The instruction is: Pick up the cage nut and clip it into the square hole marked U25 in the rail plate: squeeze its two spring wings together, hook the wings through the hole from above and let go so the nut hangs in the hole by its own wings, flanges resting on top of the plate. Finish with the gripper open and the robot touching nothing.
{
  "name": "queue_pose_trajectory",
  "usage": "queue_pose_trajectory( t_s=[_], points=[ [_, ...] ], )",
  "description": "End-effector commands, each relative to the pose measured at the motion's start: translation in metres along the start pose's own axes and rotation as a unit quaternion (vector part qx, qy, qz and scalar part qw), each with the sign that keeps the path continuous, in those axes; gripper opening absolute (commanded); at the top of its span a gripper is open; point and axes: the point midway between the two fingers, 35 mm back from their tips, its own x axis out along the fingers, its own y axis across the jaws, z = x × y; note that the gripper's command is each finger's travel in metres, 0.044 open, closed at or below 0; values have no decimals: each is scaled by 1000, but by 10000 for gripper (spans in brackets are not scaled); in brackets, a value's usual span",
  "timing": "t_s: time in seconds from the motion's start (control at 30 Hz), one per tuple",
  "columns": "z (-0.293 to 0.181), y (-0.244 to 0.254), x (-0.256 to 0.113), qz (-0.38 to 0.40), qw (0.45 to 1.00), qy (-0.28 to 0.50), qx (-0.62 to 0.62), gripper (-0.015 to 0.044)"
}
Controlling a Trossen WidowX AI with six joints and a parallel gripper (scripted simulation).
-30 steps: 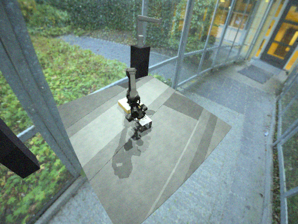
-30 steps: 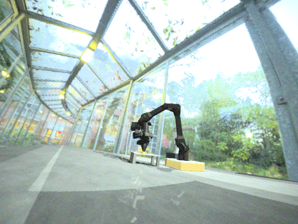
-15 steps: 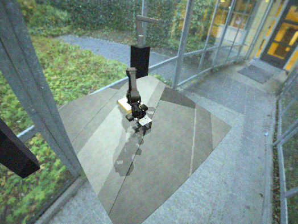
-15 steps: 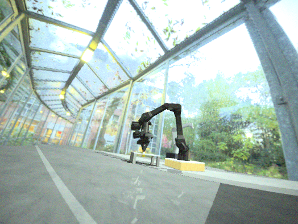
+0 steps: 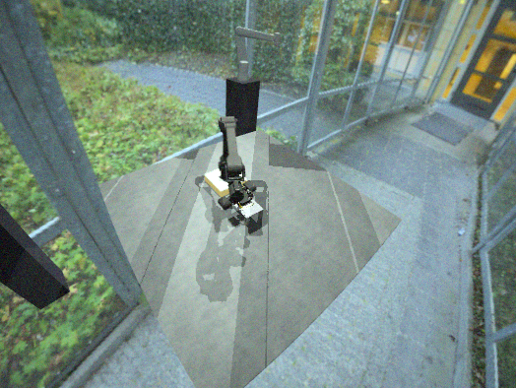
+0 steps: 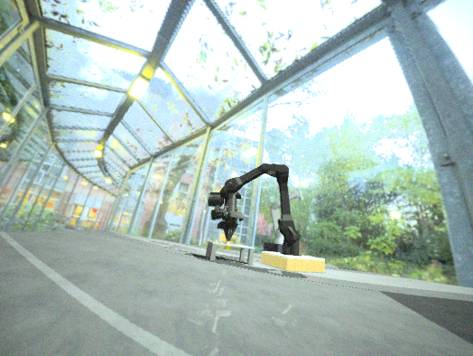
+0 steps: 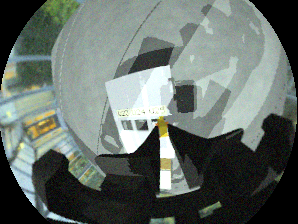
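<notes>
The cage nut [image 7: 162, 126] [image 6: 228, 247] is a small yellow-orange piece between the fingertips. My gripper [image 7: 162, 127] [image 6: 228, 239] is shut on it, pointing down at the rail plate. The white rail plate [image 7: 142, 92] [image 5: 253, 210] stands on grey legs. Its label strip is blurred; two dark square holes show clearly, and a third, at the right end beside the nut, is mostly covered by nut and fingers. In the exterior view the nut is at about the plate's height. Whether its wings are in the hole cannot be told.
A yellow block [image 6: 292, 262] [image 5: 216, 182] with a white top lies beside the plate, near the arm's base. A black pedestal [image 5: 241, 105] stands behind the arm. The plate's legs [image 6: 210, 251] stand on the grey floor, with arm shadows around them.
</notes>
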Motion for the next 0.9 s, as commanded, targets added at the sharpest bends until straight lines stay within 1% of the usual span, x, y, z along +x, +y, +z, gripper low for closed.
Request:
queue_pose_trajectory(
  t_s=[0.0,0.87],
  points=[
    [1,0,-2,-9,1000,-5,2,34],
    [1,3,-2,-35,999,-5,2,34]
  ],
)
